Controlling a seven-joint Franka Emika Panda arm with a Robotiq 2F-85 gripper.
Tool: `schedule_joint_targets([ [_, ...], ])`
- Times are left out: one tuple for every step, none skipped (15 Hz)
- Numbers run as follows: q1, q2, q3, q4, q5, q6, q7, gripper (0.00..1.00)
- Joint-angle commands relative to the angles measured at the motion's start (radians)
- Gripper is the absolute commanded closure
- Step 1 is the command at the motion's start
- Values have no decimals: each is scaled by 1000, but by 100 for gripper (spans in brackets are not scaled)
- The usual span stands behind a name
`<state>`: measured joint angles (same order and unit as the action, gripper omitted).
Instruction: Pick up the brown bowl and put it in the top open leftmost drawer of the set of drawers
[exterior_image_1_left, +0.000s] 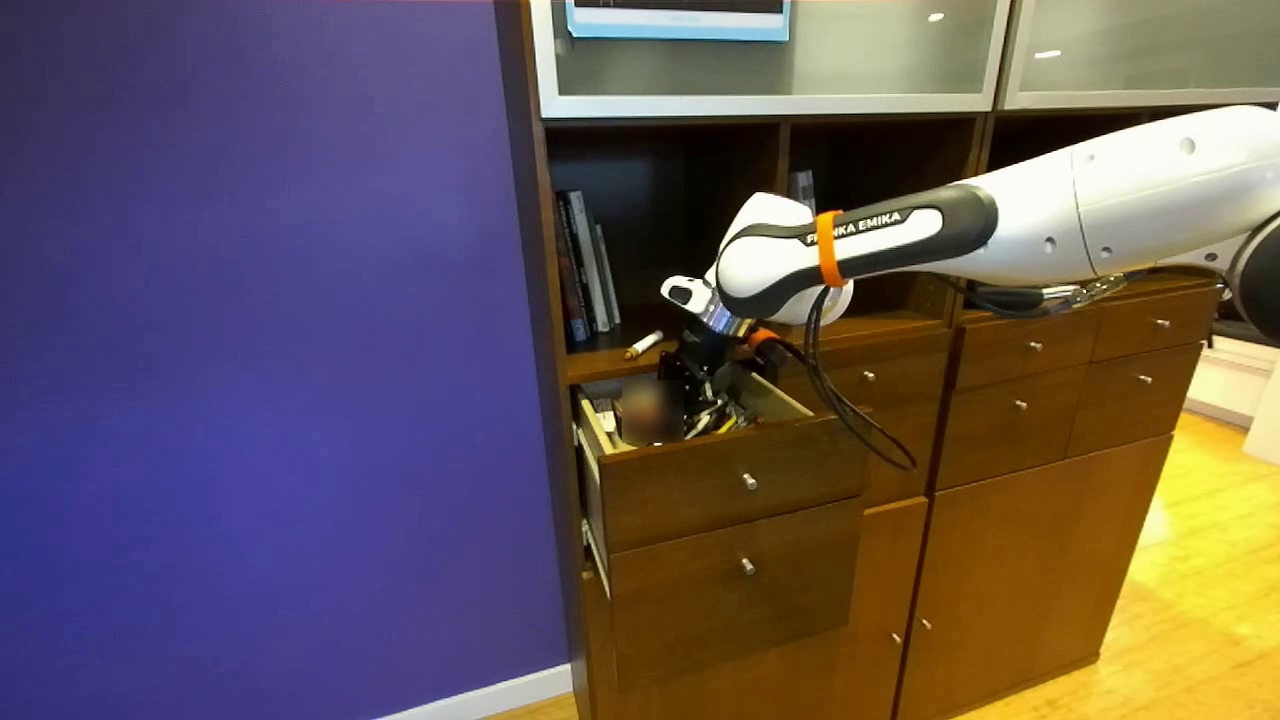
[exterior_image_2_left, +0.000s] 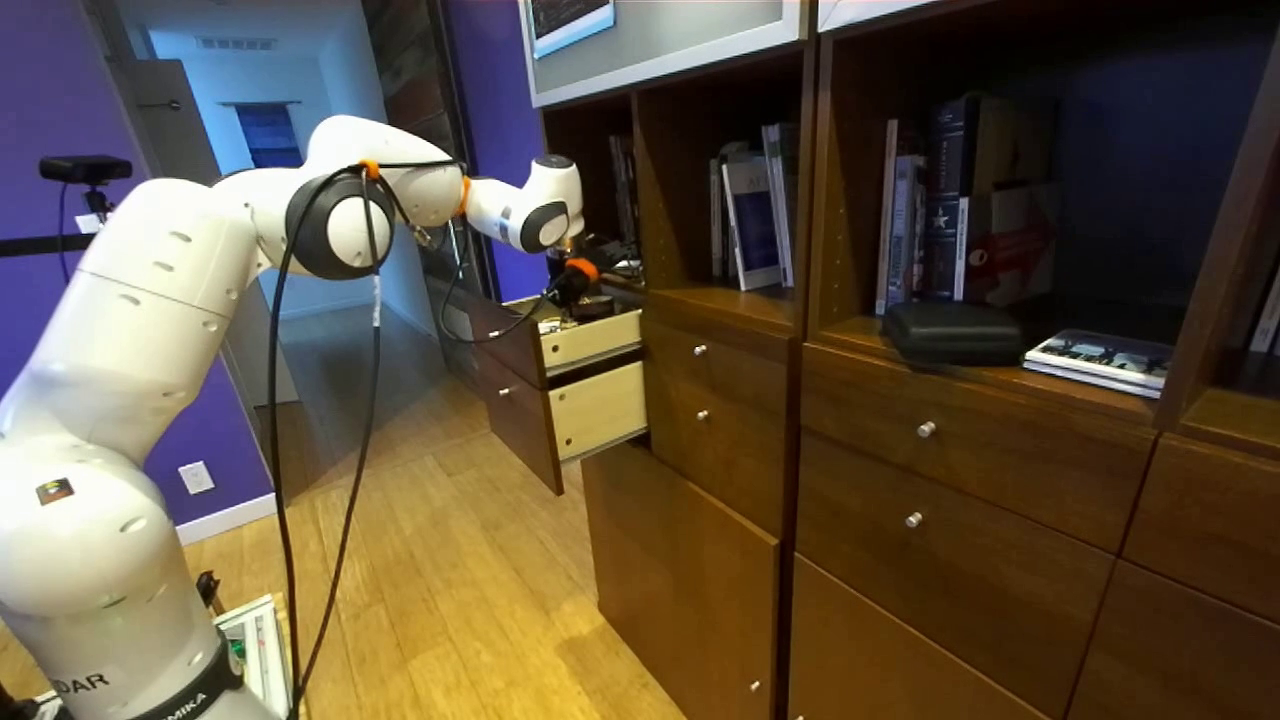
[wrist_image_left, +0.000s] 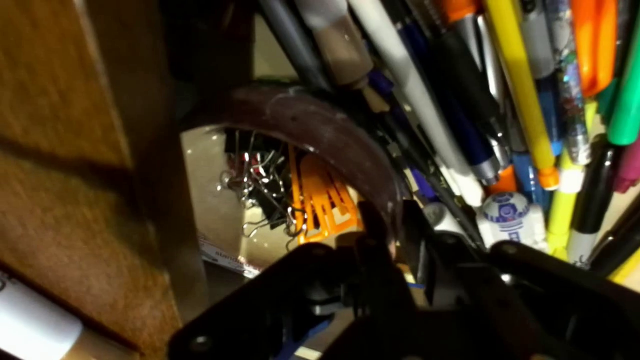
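Observation:
The brown bowl (wrist_image_left: 320, 122) shows in the wrist view as a curved dark brown band, with part of it hidden behind the fingers. My gripper (wrist_image_left: 392, 217) points down, with its two black fingers closed on the bowl's edge, one on each side. In an exterior view my gripper (exterior_image_1_left: 700, 385) is inside the open top left drawer (exterior_image_1_left: 730, 490), and the area beside it is blurred. The drawer's pale side wall shows in an exterior view (exterior_image_2_left: 600, 340). It belongs to the set of drawers (exterior_image_1_left: 1050, 560). I cannot tell whether the bowl touches the contents.
Many pens (wrist_image_left: 450, 80), orange clips (wrist_image_left: 322, 195) and binder clips (wrist_image_left: 265, 185) fill the drawer. The lower drawer (exterior_image_1_left: 735, 590) is also pulled out. A white marker (exterior_image_1_left: 643, 345) lies on the shelf ledge above, near books (exterior_image_1_left: 590, 265).

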<state>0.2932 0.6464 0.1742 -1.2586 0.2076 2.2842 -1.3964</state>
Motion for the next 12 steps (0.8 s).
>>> schedule_joint_targets([
  [21,-3,-18,17,-26,17,32,53],
  [20,-3,-15,22,-22,18,27,48],
  [21,-4,-15,25,-25,15,25,39],
  [21,-6,-12,28,-21,10,22,33],
  [21,-9,-10,32,-21,7,20,25],
  [23,-14,-11,35,-24,-5,19,19],
  [25,-18,-12,37,-26,-12,18,13],
  [25,-26,-9,38,-24,-29,17,5],
  [24,-35,-6,38,-21,-54,12,1],
  [19,-47,3,32,-7,-79,10,0],
  [17,-58,7,27,-1,-99,13,0],
  [13,-74,13,18,8,-124,15,0],
])
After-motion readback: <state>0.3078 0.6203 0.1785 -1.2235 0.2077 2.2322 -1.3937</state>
